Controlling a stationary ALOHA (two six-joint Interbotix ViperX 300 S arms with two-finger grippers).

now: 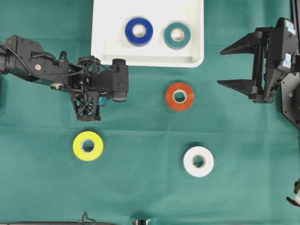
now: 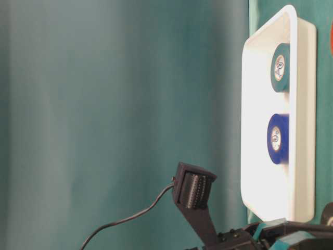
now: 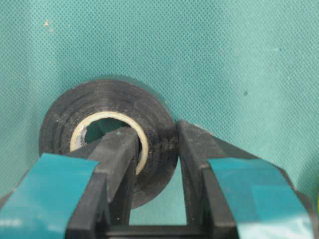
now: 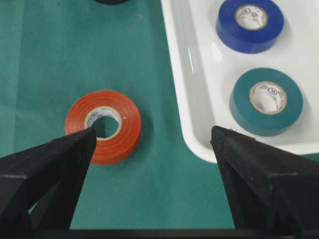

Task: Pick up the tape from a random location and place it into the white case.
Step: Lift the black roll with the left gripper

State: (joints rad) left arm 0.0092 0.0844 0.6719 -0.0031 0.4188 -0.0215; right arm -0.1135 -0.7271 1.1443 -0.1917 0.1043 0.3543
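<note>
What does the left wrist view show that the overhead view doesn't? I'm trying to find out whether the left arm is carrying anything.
Only the left wrist view shows a black tape roll, with the left hand shut on its wall, one finger through the core. Only the overhead view shows the white rectangular plastic case holding blue and teal rolls, with orange, yellow and white rolls on the cloth. Both show the green cloth.

Two rolls [image 1: 138, 31] side by side in white case [image 1: 108, 51]; three rolls [image 1: 180, 96] outside (on cloth [image 1: 140, 187]).
</note>
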